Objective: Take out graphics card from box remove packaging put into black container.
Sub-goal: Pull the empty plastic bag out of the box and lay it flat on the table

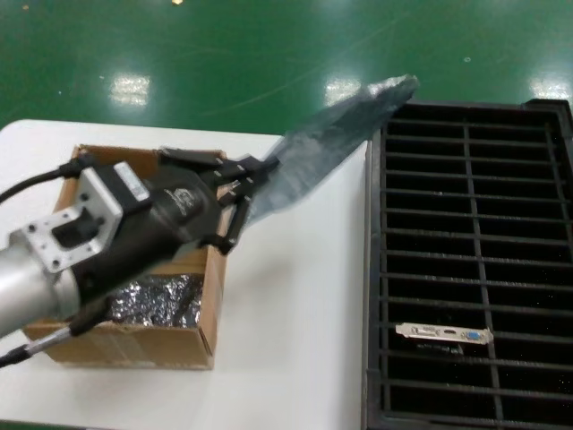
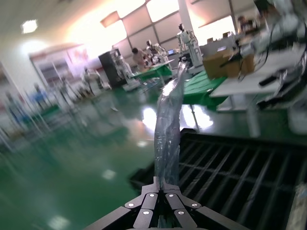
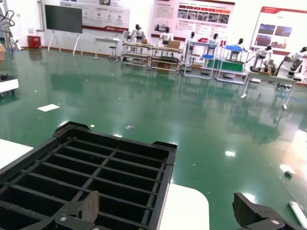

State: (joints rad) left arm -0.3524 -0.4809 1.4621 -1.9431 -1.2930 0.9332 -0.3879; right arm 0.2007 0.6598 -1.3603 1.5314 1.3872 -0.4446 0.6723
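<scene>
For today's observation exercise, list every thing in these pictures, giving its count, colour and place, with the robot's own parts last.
Table: one, white, under everything.
Box: one, brown, table's left, holding shiny dark bagged bundles.
Packaging: one, translucent grey-blue, held up between box and black container.
Black container: one, black, table's right.
Graphics card: one, silver bracket showing, in a near slot of the container.
Left gripper: shut on the packaging, above the box.
Right gripper: open, above the container's edge.

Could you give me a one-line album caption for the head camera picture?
Left gripper holds the emptied packaging aloft beside the box; the graphics card already sits in the black container.
</scene>
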